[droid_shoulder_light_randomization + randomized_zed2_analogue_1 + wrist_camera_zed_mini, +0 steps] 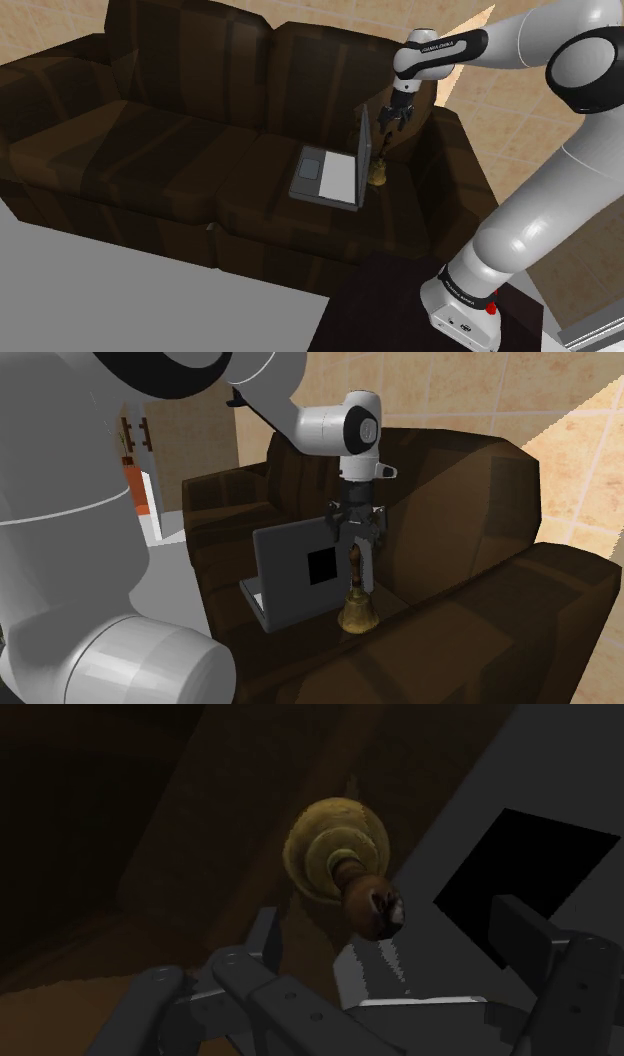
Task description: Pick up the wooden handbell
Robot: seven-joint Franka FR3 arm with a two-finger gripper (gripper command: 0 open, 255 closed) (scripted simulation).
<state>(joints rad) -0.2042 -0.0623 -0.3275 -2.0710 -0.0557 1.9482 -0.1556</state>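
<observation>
In the shoulder view, the white arm (560,190) is rising from its dark stand (390,300) and reaching over a dark brown sofa (150,150). A grey laptop (330,175) is lying open on the seat cushion. The handbell (378,175) is standing upright on the same cushion, just beside the laptop's raised lid, on the side nearer the sofa's arm. The gripper (388,126) is hanging right above the bell's handle. White lettering is running along the dark band of the forearm and along the base, but it is too small to read.

In the second exterior view, the arm (60,552) is looming large in the foreground. The gripper (357,550) is pointing straight down at the sofa (480,602). Its fingers (345,545) are flanking the top of the bell's brown handle. The handbell (357,610) is showing a brass-coloured flared body resting on the cushion, close to the back of the laptop (290,567), whose lid is carrying a plain black square.

In the wrist view, the handbell (335,849) is appearing from above, with its rounded brown handle tip lying between the fingers (265,932). The fingers are standing spread apart, released, touching nothing. The laptop (570,784) is standing close beside the bell.
</observation>
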